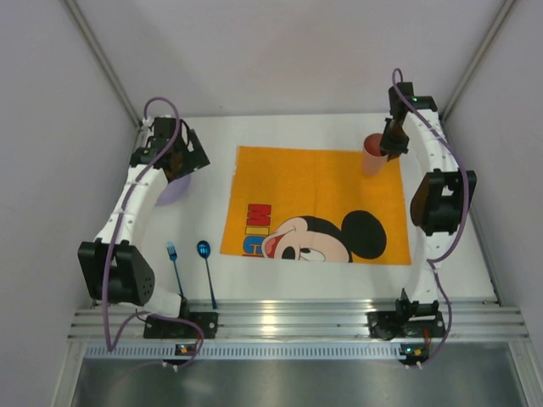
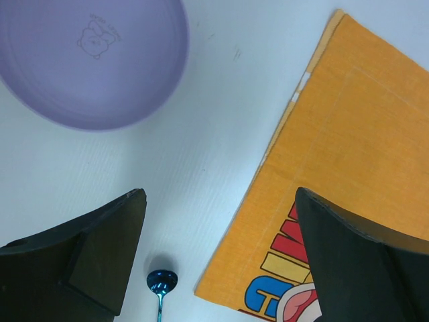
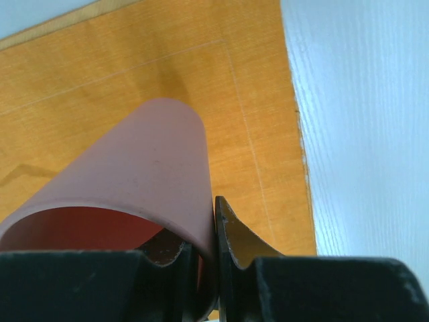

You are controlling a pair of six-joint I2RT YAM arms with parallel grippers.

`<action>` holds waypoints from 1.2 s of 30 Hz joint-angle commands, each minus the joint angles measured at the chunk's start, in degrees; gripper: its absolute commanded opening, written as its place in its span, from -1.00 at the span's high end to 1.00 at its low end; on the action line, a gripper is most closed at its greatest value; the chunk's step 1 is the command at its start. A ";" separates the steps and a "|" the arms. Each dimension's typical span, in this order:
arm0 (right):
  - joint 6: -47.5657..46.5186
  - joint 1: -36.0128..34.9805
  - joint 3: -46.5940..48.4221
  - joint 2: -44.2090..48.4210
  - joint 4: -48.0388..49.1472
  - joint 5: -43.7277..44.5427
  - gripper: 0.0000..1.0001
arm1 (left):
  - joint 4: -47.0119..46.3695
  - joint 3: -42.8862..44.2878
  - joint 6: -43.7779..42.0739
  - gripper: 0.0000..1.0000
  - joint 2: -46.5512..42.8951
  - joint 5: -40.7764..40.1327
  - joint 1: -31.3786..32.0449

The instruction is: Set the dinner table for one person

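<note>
The white dinner table (image 1: 280, 127) carries an orange Mickey Mouse placemat (image 1: 314, 203) in the middle. My right gripper (image 1: 392, 148) is shut on the rim wall of a pink cup (image 1: 372, 154) over the placemat's far right corner. In the right wrist view one finger is inside the cup (image 3: 141, 174) and one outside, my gripper (image 3: 213, 221) pinching the wall. My left gripper (image 1: 182, 161) is open and empty above the table, beside a purple plate (image 1: 174, 188). In the left wrist view the plate (image 2: 94, 60) lies ahead of my open gripper (image 2: 220, 201).
A blue spoon (image 1: 206, 263) and a blue fork (image 1: 174, 263) lie side by side on the table left of the placemat, near the front edge. The spoon's bowl (image 2: 161, 282) shows in the left wrist view, next to the placemat's edge (image 2: 348, 168). Walls enclose the table.
</note>
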State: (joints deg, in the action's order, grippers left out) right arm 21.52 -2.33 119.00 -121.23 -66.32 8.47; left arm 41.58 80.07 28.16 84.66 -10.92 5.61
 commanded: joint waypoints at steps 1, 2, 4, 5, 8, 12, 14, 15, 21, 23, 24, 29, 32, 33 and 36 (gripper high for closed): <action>0.19 -0.57 3.87 -1.99 -1.61 2.51 1.00 | -1.76 -0.62 0.75 -0.96 2.52 1.77 -5.23; 0.28 -0.49 3.96 -2.43 -1.61 3.39 1.00 | -2.38 -1.05 0.93 -0.96 2.96 3.87 -7.34; 0.45 -0.22 3.44 -3.04 -1.09 3.57 1.00 | -3.08 -2.29 0.76 -0.96 3.75 5.46 -11.03; 0.45 -0.22 2.74 -3.22 -0.57 3.48 1.00 | -3.52 -2.64 0.49 -0.96 3.76 5.64 -12.01; 0.89 0.13 -0.52 -3.31 1.55 2.96 1.00 | -4.84 -4.22 -0.21 -0.96 3.93 5.82 -15.27; 1.25 0.22 -2.28 -4.28 2.34 1.55 0.73 | -5.55 -5.71 0.22 -0.96 4.98 5.47 -18.69; 1.77 0.22 -3.85 -3.58 3.13 0.94 0.41 | -5.90 -6.42 1.10 -0.96 5.25 5.47 -19.93; 1.86 0.13 -4.39 -2.62 3.48 0.85 0.30 | -6.33 -6.59 1.37 -0.96 5.60 5.56 -21.15; 2.74 0.48 -4.92 3.17 1.38 1.20 -0.51 | -7.92 -6.60 2.16 -0.96 9.02 6.61 -26.34; 3.35 0.31 -5.18 6.86 0.06 0.94 -0.70 | -7.92 -5.72 2.42 -0.96 10.43 5.82 -26.87; 3.44 0.31 -5.36 8.19 -0.03 0.59 -0.74 | -8.01 -5.72 2.68 -0.96 10.78 5.56 -27.66; 3.79 -0.48 -7.46 16.44 -1.79 -0.38 -0.89 | -11.17 -7.12 4.36 -0.95 13.50 5.47 -29.33; 3.62 -1.01 -10.61 21.97 -2.23 -0.82 -0.91 | -13.36 -6.95 4.62 -0.93 16.05 5.82 -29.60; 3.71 -1.19 -11.85 23.48 -2.23 -1.00 -0.91 | -13.89 -7.03 4.53 -0.92 16.58 5.91 -29.60; 3.79 -1.54 -18.00 29.90 -2.14 -2.14 -0.92 | -15.13 -6.51 4.53 -0.91 19.39 5.56 -29.78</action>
State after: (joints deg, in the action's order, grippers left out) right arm 24.71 -3.03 105.49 -96.23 -67.00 7.75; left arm 30.72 73.41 31.90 101.95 -5.37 -23.64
